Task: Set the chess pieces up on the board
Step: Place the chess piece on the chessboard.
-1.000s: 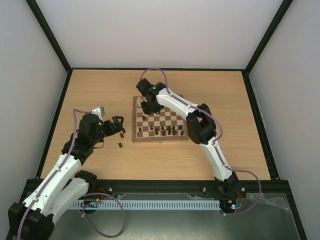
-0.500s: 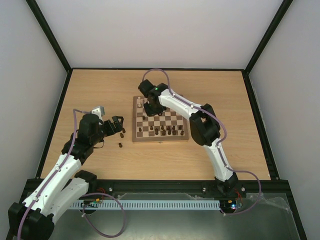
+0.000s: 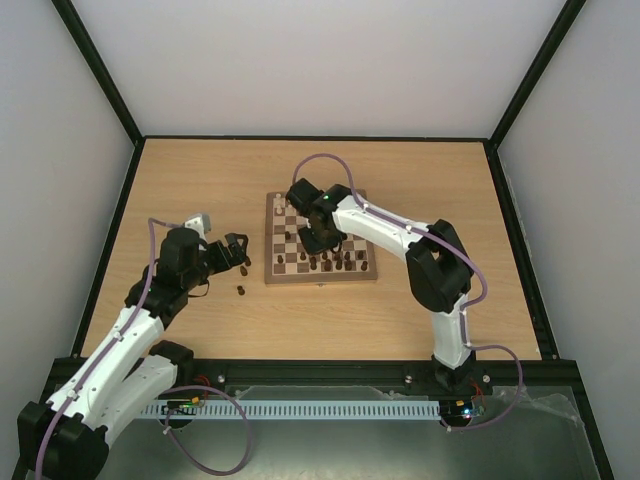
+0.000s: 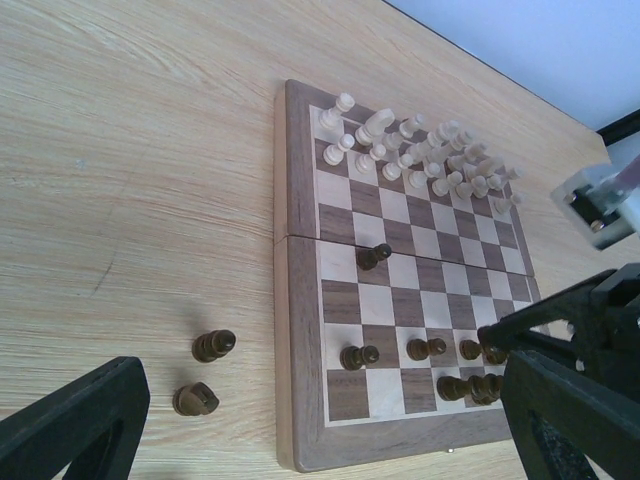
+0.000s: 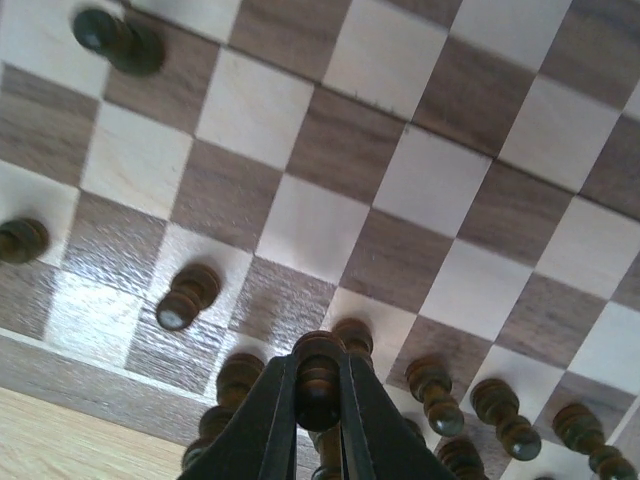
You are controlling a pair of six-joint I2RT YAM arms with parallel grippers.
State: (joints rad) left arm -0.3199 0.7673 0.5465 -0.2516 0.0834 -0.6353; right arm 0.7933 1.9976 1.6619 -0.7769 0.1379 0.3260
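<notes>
3 dark chess pieces on table beside board, left pincer apart, right pincer clamped on another dark piece

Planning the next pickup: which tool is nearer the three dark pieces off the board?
Left. The left tool hovers beside the three dark pieces; the right tool is over the board, gripping a dark piece.

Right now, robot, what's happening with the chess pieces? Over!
Right fingers shut on a small dark brown wooden chess piece over the checkered wooden board. Left fingers open, empty. Three dark pieces off-board on the table.
</notes>
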